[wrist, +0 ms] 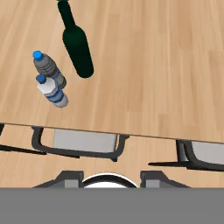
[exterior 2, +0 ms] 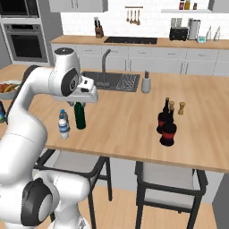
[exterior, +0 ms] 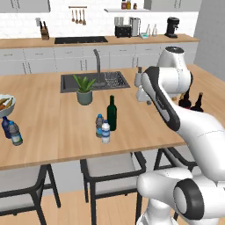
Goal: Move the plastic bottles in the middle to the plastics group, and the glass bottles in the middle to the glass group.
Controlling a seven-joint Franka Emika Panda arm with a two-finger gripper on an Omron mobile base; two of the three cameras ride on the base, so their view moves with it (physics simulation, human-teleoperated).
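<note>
The tall dark green wine bottle (exterior: 112, 113) (exterior 2: 80, 115) (wrist: 77, 43) stands mid-counter, with two small clear water bottles (exterior: 99, 125) (exterior: 105, 131) (wrist: 49, 68) (wrist: 53, 91) just beside it, toward the front edge. The plastics group, a dark blue bottle (exterior: 5, 126) and a clear bottle (exterior: 15, 133), is at the counter's left end. Two squat red-labelled dark bottles (exterior 2: 168, 132) (exterior 2: 164, 119) (exterior: 184, 100) stand at the right. My gripper (wrist: 109, 178) (exterior 2: 87, 99) hovers high above the counter, right of the middle bottles, open and empty.
A potted plant (exterior: 84, 90) and a sink (exterior: 94, 81) lie behind the middle bottles. A bowl of food (exterior: 5, 104) sits at the far left. A soap dispenser (exterior 2: 146, 83) and wooden shakers (exterior 2: 181, 108) stand near the glass group. Stools (exterior: 110, 173) line the counter's front.
</note>
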